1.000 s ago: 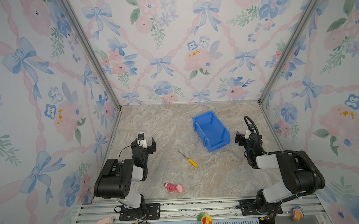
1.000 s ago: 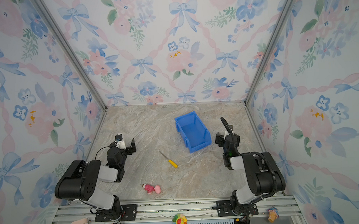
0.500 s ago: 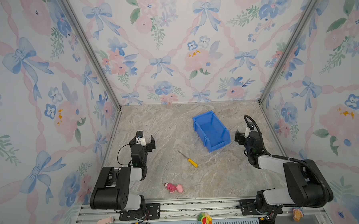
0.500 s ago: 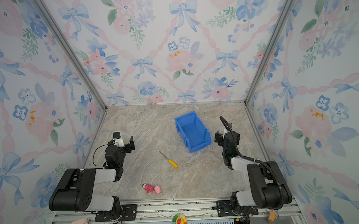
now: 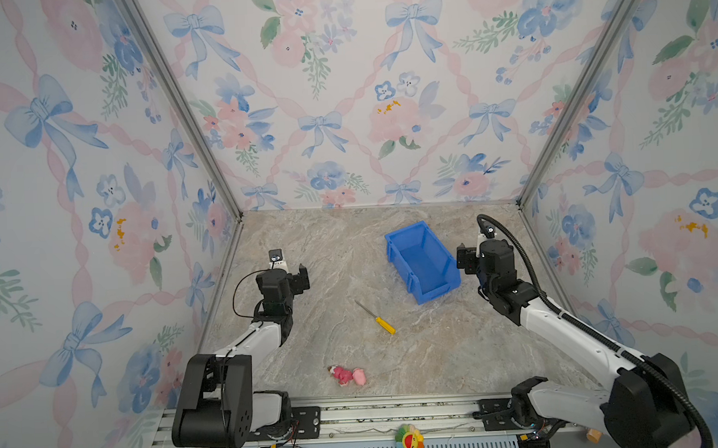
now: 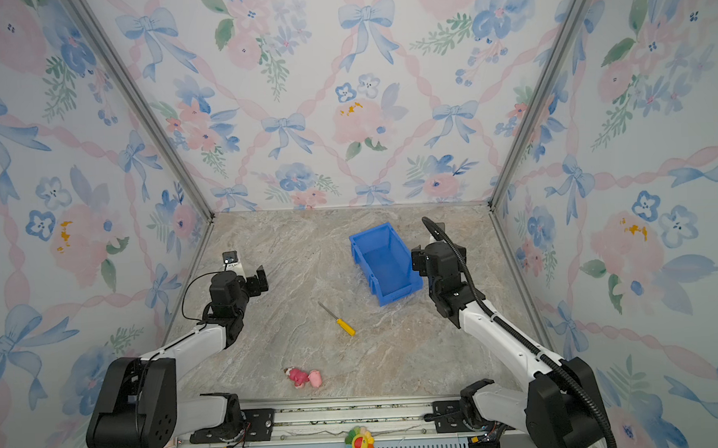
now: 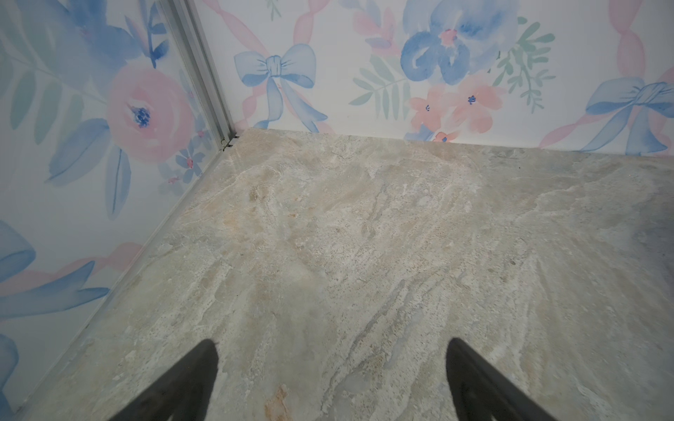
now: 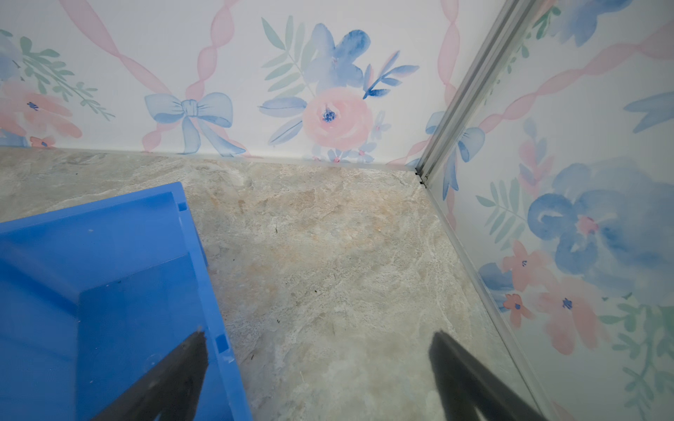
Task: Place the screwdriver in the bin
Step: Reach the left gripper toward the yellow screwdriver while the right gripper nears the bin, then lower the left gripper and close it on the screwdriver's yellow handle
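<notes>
The screwdriver (image 5: 376,318) (image 6: 337,319), with a yellow handle and thin silver shaft, lies flat on the marble floor mid-table, its handle toward the front. The blue bin (image 5: 423,261) (image 6: 386,263) stands behind it to the right and has nothing in it. My left gripper (image 5: 288,274) (image 6: 247,277) (image 7: 332,342) hovers open at the left, well away from the screwdriver, with only bare floor between its fingers. My right gripper (image 5: 477,255) (image 6: 431,255) (image 8: 319,333) is open beside the bin's right wall (image 8: 204,277); one finger overlaps the rim.
A pink toy figure (image 5: 347,375) (image 6: 303,377) lies near the front edge. Flowered walls close in the left, back and right sides, near both grippers. A colourful flower toy (image 5: 409,441) sits on the front rail.
Both arms have unfolded from their bases, and their grippers have moved slightly toward the back wall. The screwdriver, bin and pink figure have not moved.
</notes>
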Controlling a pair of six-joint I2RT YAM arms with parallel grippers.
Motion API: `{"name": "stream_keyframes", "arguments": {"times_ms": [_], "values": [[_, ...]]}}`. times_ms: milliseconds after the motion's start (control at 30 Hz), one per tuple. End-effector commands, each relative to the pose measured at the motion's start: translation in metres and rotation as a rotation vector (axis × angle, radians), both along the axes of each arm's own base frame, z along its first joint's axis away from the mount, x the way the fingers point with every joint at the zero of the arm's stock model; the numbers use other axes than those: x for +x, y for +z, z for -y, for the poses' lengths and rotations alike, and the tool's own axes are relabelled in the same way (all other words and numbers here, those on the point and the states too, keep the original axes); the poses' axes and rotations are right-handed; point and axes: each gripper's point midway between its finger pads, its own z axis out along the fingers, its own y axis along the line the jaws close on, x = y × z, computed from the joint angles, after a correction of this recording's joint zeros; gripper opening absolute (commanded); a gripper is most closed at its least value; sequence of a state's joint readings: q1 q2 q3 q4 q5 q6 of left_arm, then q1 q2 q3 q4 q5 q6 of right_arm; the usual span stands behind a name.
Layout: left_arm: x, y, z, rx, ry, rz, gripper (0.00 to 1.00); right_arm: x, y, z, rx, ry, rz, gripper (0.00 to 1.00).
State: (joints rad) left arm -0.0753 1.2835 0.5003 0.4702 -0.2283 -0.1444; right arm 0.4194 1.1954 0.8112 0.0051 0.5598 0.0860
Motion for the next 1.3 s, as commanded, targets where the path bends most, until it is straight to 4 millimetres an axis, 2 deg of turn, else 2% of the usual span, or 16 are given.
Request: {"name": "stream_keyframes", "arguments": {"times_ms": [0,133,267,433,633,967,1133,1267], "values": [[-0.009,-0.007,0.012,-0.092,-0.003,-0.134,0.98,-0.020,-0.013,0.009,-0.039,-0.087,-0.139,0.97],[-0.016,-0.001,0.028,-0.164,0.010,-0.212,0.98,-0.023,-0.006,-0.011,-0.033,-0.041,-0.157,0.97],[-0.020,0.006,0.055,-0.237,0.001,-0.283,0.98,-0.023,0.001,-0.036,0.020,0.069,-0.172,0.97],[-0.031,-0.014,0.099,-0.241,-0.051,-0.402,0.98,-0.024,0.009,-0.060,0.049,0.198,-0.248,0.97],[-0.046,-0.017,0.142,-0.266,-0.063,-0.451,0.98,-0.033,0.006,-0.081,0.104,0.299,-0.342,0.97],[-0.066,-0.043,0.199,-0.349,-0.030,-0.562,0.97,-0.051,-0.020,-0.080,0.120,0.325,-0.410,0.97],[-0.075,-0.058,0.225,-0.350,-0.030,-0.620,0.92,-0.054,-0.010,-0.077,0.105,0.340,-0.394,0.97],[-0.080,-0.073,0.241,-0.351,-0.024,-0.655,0.88,-0.053,-0.011,-0.075,0.105,0.335,-0.386,0.97]]}}
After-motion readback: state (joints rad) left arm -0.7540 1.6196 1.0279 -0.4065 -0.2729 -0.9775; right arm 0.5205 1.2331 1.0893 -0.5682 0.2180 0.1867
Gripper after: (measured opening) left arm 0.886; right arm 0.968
